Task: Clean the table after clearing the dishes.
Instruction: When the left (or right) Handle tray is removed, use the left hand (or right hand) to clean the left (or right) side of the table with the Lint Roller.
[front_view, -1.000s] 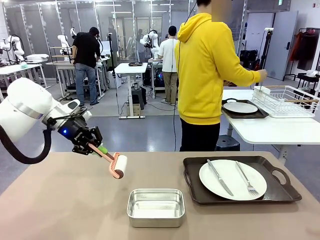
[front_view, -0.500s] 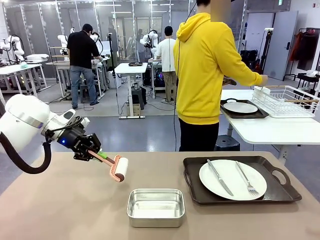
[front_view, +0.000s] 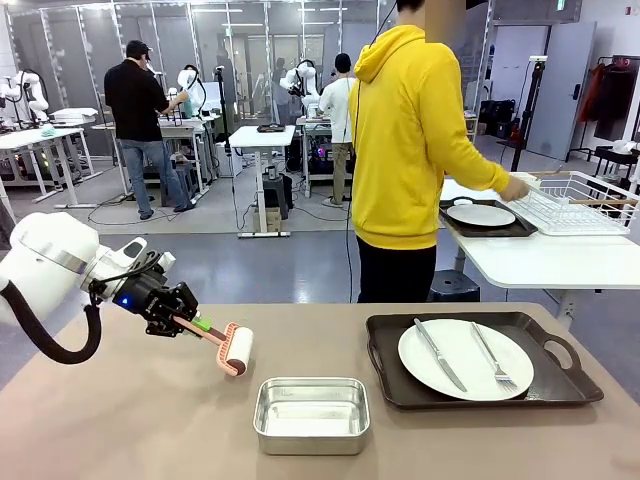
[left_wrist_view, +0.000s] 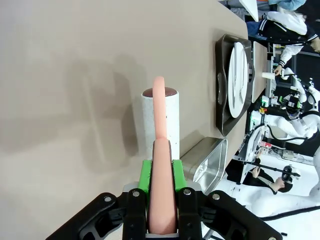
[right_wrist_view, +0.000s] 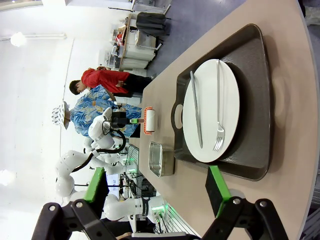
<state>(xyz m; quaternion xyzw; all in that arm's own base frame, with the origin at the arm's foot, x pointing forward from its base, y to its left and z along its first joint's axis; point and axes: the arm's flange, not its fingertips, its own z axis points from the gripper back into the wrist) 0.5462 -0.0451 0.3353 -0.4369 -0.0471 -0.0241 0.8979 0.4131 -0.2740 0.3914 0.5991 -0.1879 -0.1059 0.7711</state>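
Note:
My left gripper (front_view: 186, 319) is shut on the pink handle of a lint roller (front_view: 238, 350), whose white roll hangs low over the left half of the tan table (front_view: 120, 420). In the left wrist view the green pads (left_wrist_view: 145, 175) clamp the handle and the lint roller (left_wrist_view: 160, 119) points away over the table top. One of the dishes, a white plate (front_view: 465, 358) with knife and fork, lies on a dark tray (front_view: 385, 385) at the table's right. My right gripper (right_wrist_view: 157, 187) stands open off to the right of that plate (right_wrist_view: 210, 110), holding nothing.
A steel pan (front_view: 312, 413) sits at the front middle of the table, just right of the roller. A person in a yellow hoodie (front_view: 410, 140) stands at the far edge, a hand (front_view: 515, 188) over a second tray with a plate (front_view: 480, 214) on the white side table beside a wire rack (front_view: 580, 200).
My left arm has lowered the lint roller closer to the table top. The person's hand has dropped from the wire rack toward the plate on the side table.

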